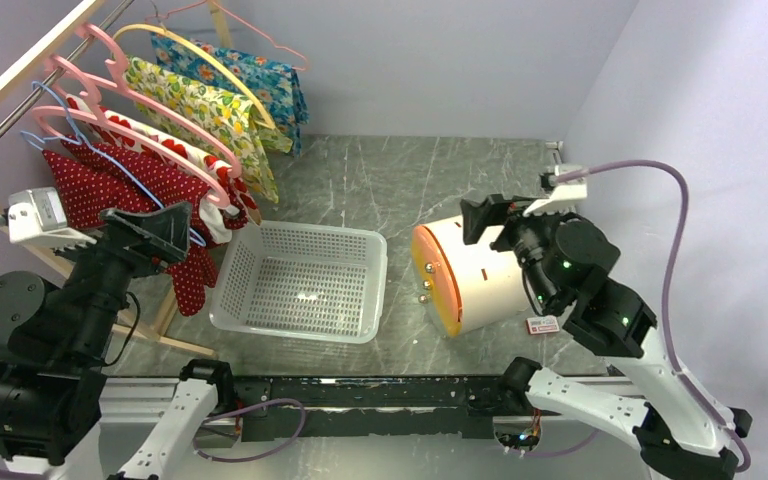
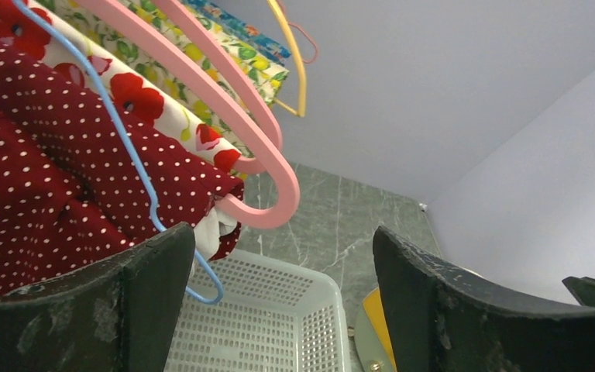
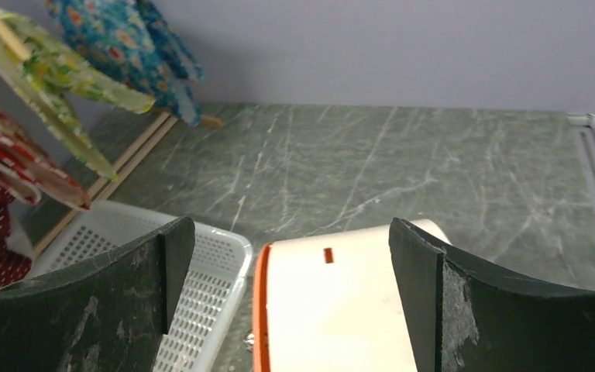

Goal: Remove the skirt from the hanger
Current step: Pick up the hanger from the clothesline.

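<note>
My left arm [image 1: 45, 320] and right arm [image 1: 600, 305] — black joints, white links; a lilac cable [image 1: 672, 265] loops off — fingers [image 2: 472, 318] scuffed black.

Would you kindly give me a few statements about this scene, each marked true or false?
1. The white basket has nothing in it. True.
2. The red polka-dot skirt lies in the basket. False: it hangs on the rack at the left.
3. The left gripper and the right gripper are both open and hold nothing. True.
4. The right gripper is up by the hanging clothes. False: it hovers over the white drum; the left gripper is the one beside the skirt.
5. The white drum stands upright. False: it lies on its side, its orange rim towards the basket.
</note>
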Controlling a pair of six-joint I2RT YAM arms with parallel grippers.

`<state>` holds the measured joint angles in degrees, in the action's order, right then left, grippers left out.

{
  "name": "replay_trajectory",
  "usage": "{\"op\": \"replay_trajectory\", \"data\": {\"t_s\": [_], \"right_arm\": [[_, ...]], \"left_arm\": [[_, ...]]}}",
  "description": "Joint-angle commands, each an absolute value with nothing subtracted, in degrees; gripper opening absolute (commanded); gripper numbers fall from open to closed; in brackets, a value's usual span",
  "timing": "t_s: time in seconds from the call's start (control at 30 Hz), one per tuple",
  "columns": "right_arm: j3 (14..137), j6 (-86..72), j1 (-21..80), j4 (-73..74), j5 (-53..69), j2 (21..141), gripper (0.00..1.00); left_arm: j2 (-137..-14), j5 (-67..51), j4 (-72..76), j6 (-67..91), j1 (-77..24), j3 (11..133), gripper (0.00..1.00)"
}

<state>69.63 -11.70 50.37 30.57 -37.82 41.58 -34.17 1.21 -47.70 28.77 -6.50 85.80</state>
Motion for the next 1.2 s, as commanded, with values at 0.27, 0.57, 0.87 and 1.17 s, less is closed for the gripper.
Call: {"op": "replay_trajectory", "data": {"t_s": [0.27,0.57,0.87,1.17], "right_arm": [[71.24,-8.14,51.11,28.15,-16.16,47.19,1.0],[69.63,-7.77,51.19,30.72,-15.89,45.08,1.0],[67.18,-8.34,51.2,30.6,-15.92,45.37,1.0],[68.03,-7.91,51.15,30.5,-14.84,48.24,1.0]], "left_arm": [[-45.07,11.01,-59.01,29.46,-5.44,89.67,0.76],[-46.09,12.88,-54.94,30.91,-5.36,84.67,0.73],[-53.75,27.73,-59.04,21.66,-5.36,88.94,0.72],[-52.9,28.03,-49.14,20.47,-5.36,88.0,0.55]]}}
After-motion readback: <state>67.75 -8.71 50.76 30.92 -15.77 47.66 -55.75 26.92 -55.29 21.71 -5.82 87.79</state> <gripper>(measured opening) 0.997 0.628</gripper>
